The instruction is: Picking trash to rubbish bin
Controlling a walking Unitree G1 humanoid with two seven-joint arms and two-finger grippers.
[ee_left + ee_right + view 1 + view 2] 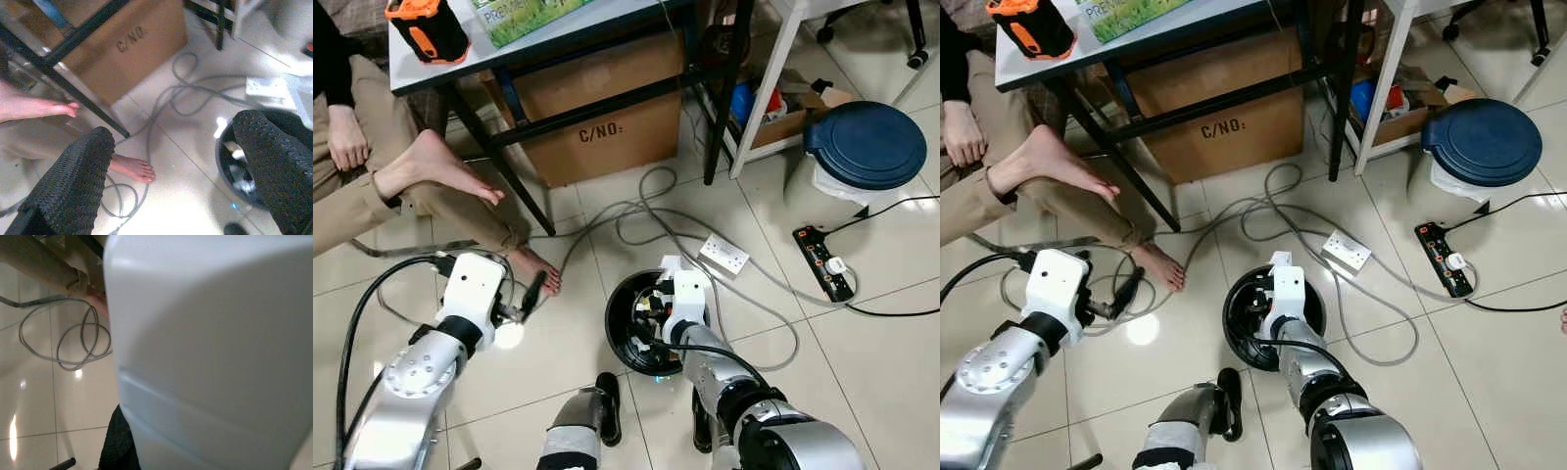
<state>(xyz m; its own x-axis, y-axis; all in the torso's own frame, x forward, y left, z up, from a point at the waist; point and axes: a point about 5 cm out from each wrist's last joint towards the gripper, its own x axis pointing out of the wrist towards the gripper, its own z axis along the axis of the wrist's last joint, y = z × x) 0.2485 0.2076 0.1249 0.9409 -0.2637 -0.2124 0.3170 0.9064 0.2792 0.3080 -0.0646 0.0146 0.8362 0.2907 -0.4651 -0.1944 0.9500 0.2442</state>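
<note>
A round black bin stands on the tiled floor with scraps of trash inside, and it also appears in the left wrist view. My right arm's white wrist hangs right over this bin, its fingers hidden below it. A smooth white surface sits close against the right wrist camera, with one black finger beside it. My left gripper hovers left of the bin, near a person's foot. Its black fingers are open with nothing between them.
A person sits at the left with one bare foot on the floor and the other raised. Grey cables, a white socket block and a black power strip lie ahead. A blue-lidded bin stands far right. A cardboard box sits under a table.
</note>
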